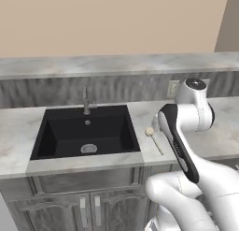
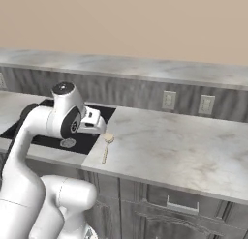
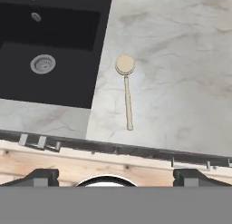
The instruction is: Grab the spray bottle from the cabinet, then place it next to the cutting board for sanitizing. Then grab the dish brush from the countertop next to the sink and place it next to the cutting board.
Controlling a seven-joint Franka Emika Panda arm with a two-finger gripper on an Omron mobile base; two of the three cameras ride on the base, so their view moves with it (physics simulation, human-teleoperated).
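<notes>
Beside the sink [image 1: 86,132], the dish brush [image 3: 126,89] lay flat on the countertop [image 2: 179,146]; above it the gripper [image 3: 116,177] hovered, jaws wide apart, holding nothing.

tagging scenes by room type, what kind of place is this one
A kitchen, rendered rather than real. A black sink with a metal faucet is sunk into a grey stone countertop, and a dish brush lies beside the basin.

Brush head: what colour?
Cream, on a tan handle; the brush shows best in the hand view.
</notes>
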